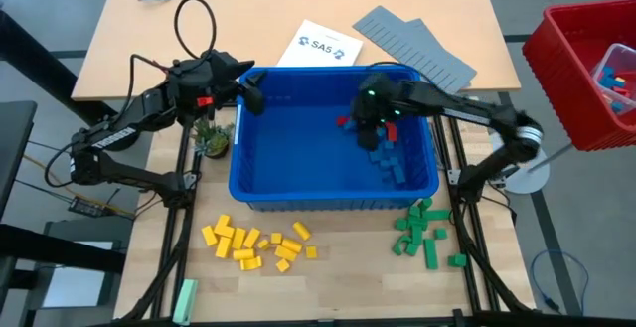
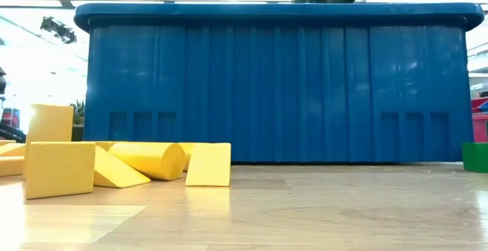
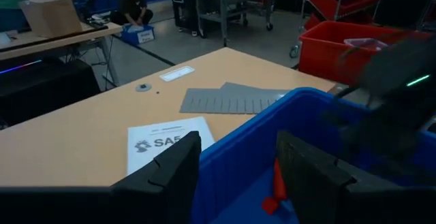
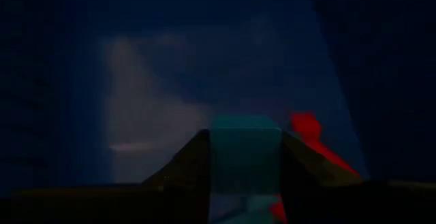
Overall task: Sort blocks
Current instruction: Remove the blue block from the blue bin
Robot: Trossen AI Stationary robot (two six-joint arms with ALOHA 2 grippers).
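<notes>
From my remote station I read the blue bin (image 1: 256, 183) as the landmark: my right claw (image 1: 373, 128) is down inside it, toward its right half, clenched on a teal-blue block (image 4: 245, 157) that sits squarely between the two fingers in the right wrist view, with a red block (image 4: 304, 126) lying just beside it on the bin floor. More blue blocks (image 1: 388, 163) and a few red ones remain inside the bin near that claw. The left claw (image 1: 250, 90) waits at the bin's far left corner, over its rim, fingers spread and holding nothing. Sorted so far, as I judge it: a yellow pile (image 1: 256, 244) on the worktop (image 1: 338, 267) in front of the bin toward its left, and a green pile (image 1: 425, 230) in front toward its right; no blue or red pile is laid out yet. To do this step well I would lift straight up until the block clears the bin's wall, keeping the grip centred so the block does not pivot, and avoid dragging the neighbouring red block along; then set it on bare worktop apart from both piles. Surface: pale wood, with a printed sheet (image 1: 317, 46) and grey ridged panels (image 1: 412, 41) behind the bin, and a small plant (image 1: 212, 138) just left of it. Room: a red crate (image 1: 581, 74) stands off to the bin's right, beyond the worktop; a person crouches far behind.
</notes>
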